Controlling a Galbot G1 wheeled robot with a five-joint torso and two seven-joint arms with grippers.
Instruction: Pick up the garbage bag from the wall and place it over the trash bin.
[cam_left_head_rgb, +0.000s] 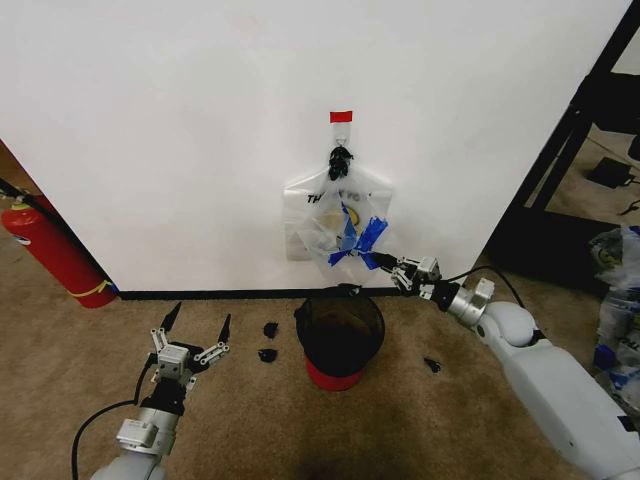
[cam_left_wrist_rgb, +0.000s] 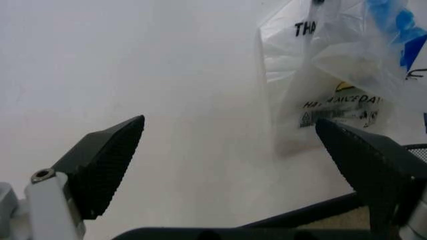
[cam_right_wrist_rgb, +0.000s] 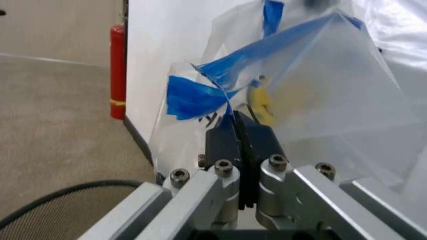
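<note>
Head view first: you see the garbage bag hanging against the wall from a small hook under a red tape strip, its top gathered in a black knot. Directly below it on the carpet stands the trash bin, black mesh with a red base, close to the black baseboard. Your right gripper reaches in from the right and is clamped on the bag's lower right part, at the blue patches. Your left gripper sits low on the left, well apart from the bag, with its fingers spread wide. A red fire extinguisher leans at the wall's left end, and a few small black scraps lie on the carpet beside the bin. In the left wrist view, you look between the two spread black fingers at the white wall, with the bag farther off, its black lettering partly readable. In the right wrist view, your right gripper's jaws are pressed together on a fold of the translucent plastic, where a blue patch bunches up just above them; the fire extinguisher stands by the wall behind.
</note>
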